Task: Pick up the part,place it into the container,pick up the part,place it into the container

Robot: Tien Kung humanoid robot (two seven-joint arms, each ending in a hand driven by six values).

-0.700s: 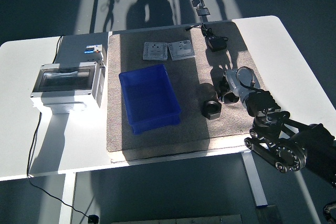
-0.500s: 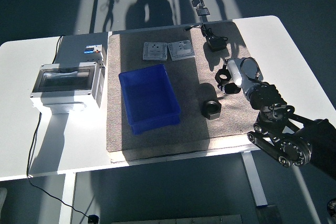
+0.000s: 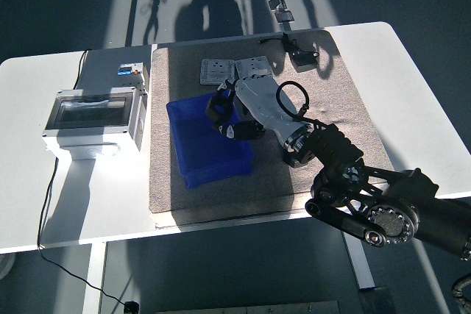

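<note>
- The black part (image 3: 295, 157) on the grey mat (image 3: 338, 104) is mostly covered by the right forearm; only a sliver shows.
- The right hand (image 3: 234, 114) hangs over the blue container (image 3: 193, 154); its fingers (image 3: 219, 108) are curled around a dark ring-shaped part (image 3: 221, 103), whose outline is hard to separate from the fingers.
- Two grey plates (image 3: 235, 71) lie beyond the container on the grey mat (image 3: 29, 182).

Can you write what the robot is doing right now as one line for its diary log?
right hand: over blue bin, shut on black part | second part: on mat | left hand: not seen
</note>
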